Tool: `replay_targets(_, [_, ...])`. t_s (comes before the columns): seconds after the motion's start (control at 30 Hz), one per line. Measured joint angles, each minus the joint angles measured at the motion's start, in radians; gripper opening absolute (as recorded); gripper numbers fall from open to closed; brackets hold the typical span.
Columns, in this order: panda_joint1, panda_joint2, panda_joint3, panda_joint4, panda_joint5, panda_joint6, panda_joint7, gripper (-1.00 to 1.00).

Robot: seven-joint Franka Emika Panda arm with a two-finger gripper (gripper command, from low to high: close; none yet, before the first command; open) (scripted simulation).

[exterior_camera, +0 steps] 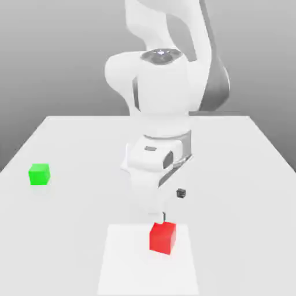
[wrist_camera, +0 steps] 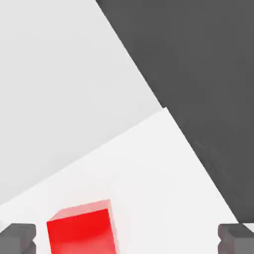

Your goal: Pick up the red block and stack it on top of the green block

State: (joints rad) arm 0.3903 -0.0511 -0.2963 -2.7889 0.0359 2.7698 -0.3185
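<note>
Tool (wrist_camera: 127, 239) is open, fingers wide apart w/ nothing between them gripped; it hangs just above/beside the red cube (exterior_camera: 162, 237), prob. so the jaws can come down either side of it. In hand view the cube sits nearer one finger than the other & its edges look a bit skewed vs. the jaws, so likely needs a small shift + twist before closing, else one finger could land on top or knock it.

Red cube rests on the white square (exterior_camera: 147, 272), near its far edge; that's prob. a marked pick-up zone. Green cube (exterior_camera: 39, 174) stands apart on the table (exterior_camera: 231, 231), exterior view's left, top bare, i.e. ready as stack base.

Containers: none seen; white square looks flat, no walls, holds nothing in, just lies under red.
</note>
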Motion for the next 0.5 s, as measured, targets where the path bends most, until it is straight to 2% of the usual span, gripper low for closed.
replay_targets(0.07, [-0.003,0.033,-0.001,-0.017,-0.033,0.028,-0.024,0.0])
replay_targets(0.17, [-0.004,0.073,0.004,-0.011,-0.017,0.062,-0.052,0.0])
replay_targets(0.33, [-0.007,0.148,0.027,0.004,0.057,0.124,-0.109,0.0])
replay_targets(0.5, [-0.055,0.234,0.098,0.013,0.151,0.193,-0.177,0.0])
